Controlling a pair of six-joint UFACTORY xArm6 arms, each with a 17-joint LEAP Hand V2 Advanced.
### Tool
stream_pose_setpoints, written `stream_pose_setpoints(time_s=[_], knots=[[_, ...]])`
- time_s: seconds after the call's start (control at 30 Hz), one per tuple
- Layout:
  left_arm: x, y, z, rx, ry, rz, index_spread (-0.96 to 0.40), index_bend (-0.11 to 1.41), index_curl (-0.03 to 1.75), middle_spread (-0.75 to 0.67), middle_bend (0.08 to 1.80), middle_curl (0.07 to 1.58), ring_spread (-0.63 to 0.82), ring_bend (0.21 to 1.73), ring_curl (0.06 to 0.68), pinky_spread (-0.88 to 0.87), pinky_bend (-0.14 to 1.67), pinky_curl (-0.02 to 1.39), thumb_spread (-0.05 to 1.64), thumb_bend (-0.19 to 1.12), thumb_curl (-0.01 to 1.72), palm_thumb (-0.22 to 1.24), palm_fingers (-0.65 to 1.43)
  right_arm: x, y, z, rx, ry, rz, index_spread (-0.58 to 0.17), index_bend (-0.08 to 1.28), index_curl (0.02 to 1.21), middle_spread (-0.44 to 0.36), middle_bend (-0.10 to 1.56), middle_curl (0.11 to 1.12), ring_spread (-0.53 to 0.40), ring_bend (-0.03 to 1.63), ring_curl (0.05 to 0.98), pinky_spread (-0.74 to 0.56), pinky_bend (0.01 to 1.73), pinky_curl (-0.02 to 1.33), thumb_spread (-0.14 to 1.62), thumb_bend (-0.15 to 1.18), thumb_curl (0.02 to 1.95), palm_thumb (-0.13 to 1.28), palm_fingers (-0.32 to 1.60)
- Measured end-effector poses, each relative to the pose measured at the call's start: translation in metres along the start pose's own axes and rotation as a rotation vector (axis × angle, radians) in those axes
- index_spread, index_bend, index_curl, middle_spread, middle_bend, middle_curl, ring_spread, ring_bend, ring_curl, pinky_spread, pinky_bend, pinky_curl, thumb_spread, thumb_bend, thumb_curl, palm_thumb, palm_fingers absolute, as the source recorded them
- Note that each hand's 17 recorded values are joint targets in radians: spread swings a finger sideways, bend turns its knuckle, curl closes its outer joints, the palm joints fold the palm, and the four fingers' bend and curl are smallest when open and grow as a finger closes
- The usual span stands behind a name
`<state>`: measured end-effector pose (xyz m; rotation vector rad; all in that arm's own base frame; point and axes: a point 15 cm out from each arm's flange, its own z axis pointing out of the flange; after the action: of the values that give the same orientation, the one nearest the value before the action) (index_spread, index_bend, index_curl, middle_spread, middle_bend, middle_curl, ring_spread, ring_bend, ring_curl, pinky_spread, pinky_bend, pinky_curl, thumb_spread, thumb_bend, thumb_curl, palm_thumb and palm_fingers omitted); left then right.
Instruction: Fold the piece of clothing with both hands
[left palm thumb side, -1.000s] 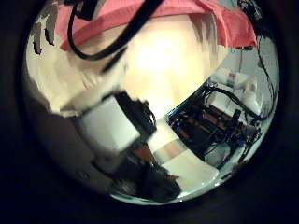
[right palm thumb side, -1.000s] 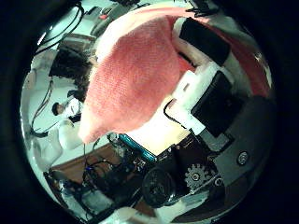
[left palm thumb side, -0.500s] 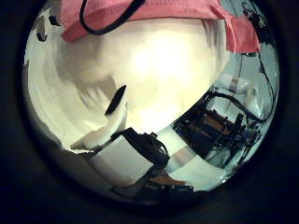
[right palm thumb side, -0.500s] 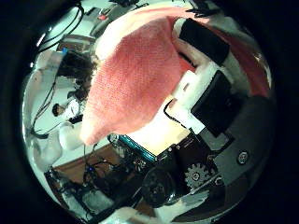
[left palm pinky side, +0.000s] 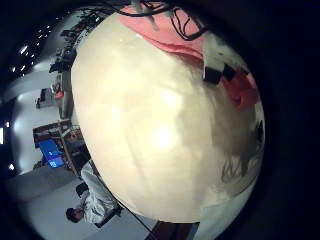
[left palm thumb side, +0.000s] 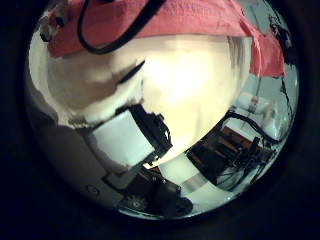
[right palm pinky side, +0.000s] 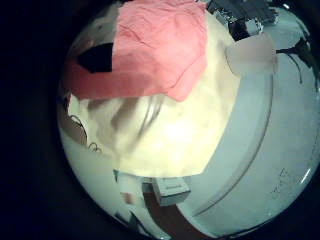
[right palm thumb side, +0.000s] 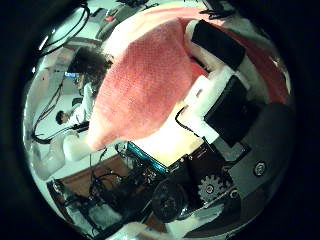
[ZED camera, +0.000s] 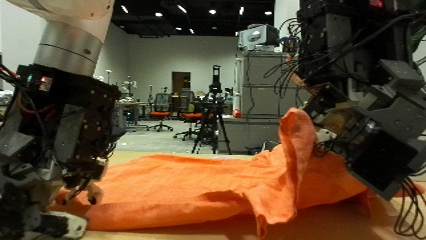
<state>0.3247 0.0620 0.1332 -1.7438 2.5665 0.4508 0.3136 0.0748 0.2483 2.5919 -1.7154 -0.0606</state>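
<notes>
On the table (ZED camera: 340, 228), seen from outside: orange garment (ZED camera: 187, 185) spread flat across most of it, with one edge drawn up into a peak beside the right hand (ZED camera: 366, 120). Fingers of that hand curled onto the raised fold, pinching cloth. Left hand (ZED camera: 60, 120) low over the opposite end of the garment, fingers closed, apparently with cloth in them.

From the left little-finger side: mostly bare table (left palm pinky side: 150, 130), garment (left palm pinky side: 185, 40) along the far rim and bunched at the fingertips. No cloth against this palm.

From the left thumb side: same reading. Garment (left palm thumb side: 150, 25) well apart from the palm, bare table (left palm thumb side: 190, 80) between, one of the hand's own fingers (left palm thumb side: 125, 140) reaching in.

From the right little-finger side: garment (right palm pinky side: 155, 50) lying on the table (right palm pinky side: 190, 130) below, the flat part untouched.

From the right thumb side: cloth (right palm thumb side: 140, 80) draped close over the fingers (right palm thumb side: 225, 90) and filling much of the view, so a secure hold, by the look of it.

Judged step: gathering both corners before the fold. To do it well, keep the left hand closed on its own edge first. Then lift both ends level, carry them across together, and lay the edge down straight. Avoid pulling with the right alone, likely to drag and skew the garment.
</notes>
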Motion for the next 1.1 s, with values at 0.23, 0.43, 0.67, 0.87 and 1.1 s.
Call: stream_pose_setpoints(time_s=[0.23,0.43,0.67,0.87,1.1], knots=[[0.003,0.018,0.006,-0.103,0.019,0.037,-0.56,0.29,0.55,-0.60,0.66,0.51,-0.60,0.64,0.312,-0.78,0.84,0.43,1.12,0.05,0.40,0.91,1.11,0.000,0.000,0.001,-0.002,0.000,-0.002,-0.263,1.08,0.84,-0.178,1.20,0.87,-0.224,1.32,0.703,-0.27,1.16,0.91,1.37,-0.01,0.38,0.93,1.11],[0.006,0.032,0.007,-0.168,0.037,0.063,-0.61,0.33,0.60,-0.61,0.74,0.54,-0.62,0.65,0.323,-0.80,0.82,0.42,1.15,0.03,0.44,0.95,1.15,0.001,0.000,-0.001,0.005,0.001,-0.002,-0.262,1.09,0.84,-0.177,1.20,0.86,-0.225,1.32,0.703,-0.27,1.15,0.91,1.37,-0.01,0.38,0.93,1.11],[0.004,0.048,-0.008,-0.214,0.052,0.085,-0.63,0.36,0.64,-0.60,0.78,0.56,-0.63,0.67,0.345,-0.80,0.84,0.44,1.16,0.00,0.49,0.98,1.16,0.002,0.000,-0.006,0.019,-0.001,0.002,-0.262,1.09,0.83,-0.175,1.21,0.86,-0.225,1.32,0.703,-0.27,1.15,0.92,1.37,-0.01,0.38,0.93,1.11],[0.007,0.063,-0.036,-0.233,0.070,0.097,-0.64,0.37,0.67,-0.60,0.80,0.57,-0.63,0.70,0.364,-0.80,0.87,0.45,1.16,-0.01,0.53,0.98,1.16,-0.010,-0.001,-0.023,0.084,-0.061,0.031,-0.261,1.09,0.83,-0.174,1.21,0.85,-0.226,1.33,0.703,-0.27,1.16,0.92,1.37,-0.01,0.38,0.93,1.11],[-0.007,0.055,-0.078,-0.195,0.060,0.080,-0.65,0.37,0.69,-0.60,0.82,0.57,-0.62,0.72,0.376,-0.79,0.89,0.45,1.15,-0.01,0.56,0.97,1.16,0.009,-0.019,-0.031,0.164,-0.062,0.102,-0.258,1.09,0.82,-0.165,1.21,0.85,-0.224,1.32,0.701,-0.28,1.14,0.93,1.37,-0.01,0.38,0.93,1.11]])
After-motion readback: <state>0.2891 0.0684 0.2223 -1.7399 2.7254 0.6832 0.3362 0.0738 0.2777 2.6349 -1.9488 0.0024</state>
